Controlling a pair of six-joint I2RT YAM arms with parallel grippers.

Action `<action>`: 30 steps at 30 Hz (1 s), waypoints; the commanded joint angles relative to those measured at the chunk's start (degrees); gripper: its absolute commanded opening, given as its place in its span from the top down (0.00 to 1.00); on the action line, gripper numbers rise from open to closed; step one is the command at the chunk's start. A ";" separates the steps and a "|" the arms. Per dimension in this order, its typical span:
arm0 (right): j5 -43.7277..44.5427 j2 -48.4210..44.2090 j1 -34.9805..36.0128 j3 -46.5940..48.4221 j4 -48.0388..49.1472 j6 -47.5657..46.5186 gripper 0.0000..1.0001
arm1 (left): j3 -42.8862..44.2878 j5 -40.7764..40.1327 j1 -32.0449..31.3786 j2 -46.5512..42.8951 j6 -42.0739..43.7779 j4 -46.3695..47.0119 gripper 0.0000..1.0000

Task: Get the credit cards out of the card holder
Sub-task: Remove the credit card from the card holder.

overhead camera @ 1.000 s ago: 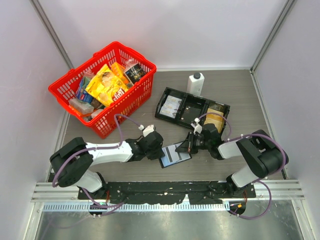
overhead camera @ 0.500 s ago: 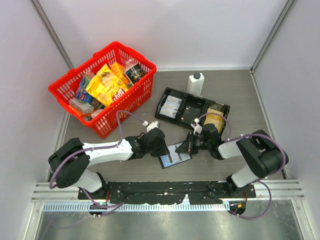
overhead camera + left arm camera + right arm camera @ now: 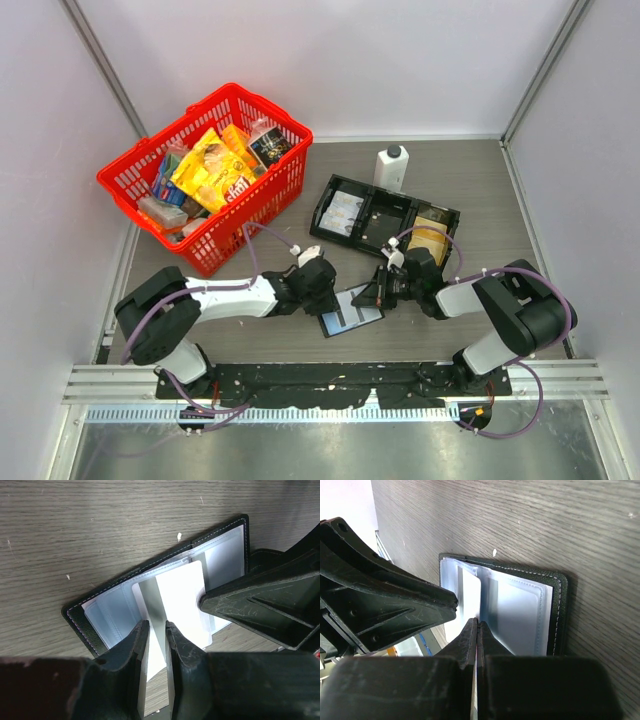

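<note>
The card holder [image 3: 352, 311] lies open on the table between my arms, black-edged with clear pale-blue sleeves [image 3: 102, 615]. A white credit card with a grey stripe [image 3: 181, 597] sticks partly out of a middle sleeve. My left gripper [image 3: 328, 297] is over that card, jaws a narrow gap apart [image 3: 156, 626], with the card flat beneath the tips, not between them. My right gripper [image 3: 373, 294] is shut on a thin inner leaf of the card holder [image 3: 478, 622], whose black edge [image 3: 559, 611] lies to the right. The other cards are hidden.
A long black three-compartment tray [image 3: 385, 218] lies behind the card holder, with a white black-capped bottle [image 3: 391, 167] beyond it. A red basket [image 3: 275, 190] of packets stands at the back left. Walls enclose the table.
My left gripper has moved slightly right, still at the card holder's left part. The right gripper and the card holder have stayed put.
</note>
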 commanded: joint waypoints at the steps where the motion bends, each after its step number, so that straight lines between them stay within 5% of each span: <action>1: 0.96 -0.75 -0.33 1.27 -1.76 -1.71 0.99 | -1.69 -0.17 -0.18 -0.06 -0.90 -1.65 0.77; 13: 2.64 -2.69 -0.77 1.35 -4.32 -2.77 0.98 | -3.18 -0.09 -0.10 0.20 -1.52 -2.09 0.78; 20: 0.18 -0.23 -0.77 1.53 -2.21 -2.15 0.74 | -3.18 0.53 -0.10 0.82 -1.69 -1.22 0.78; 30: -1.67 3.11 -0.60 1.97 0.16 -1.45 0.82 | -3.71 0.79 -0.10 0.73 -1.96 -0.51 0.78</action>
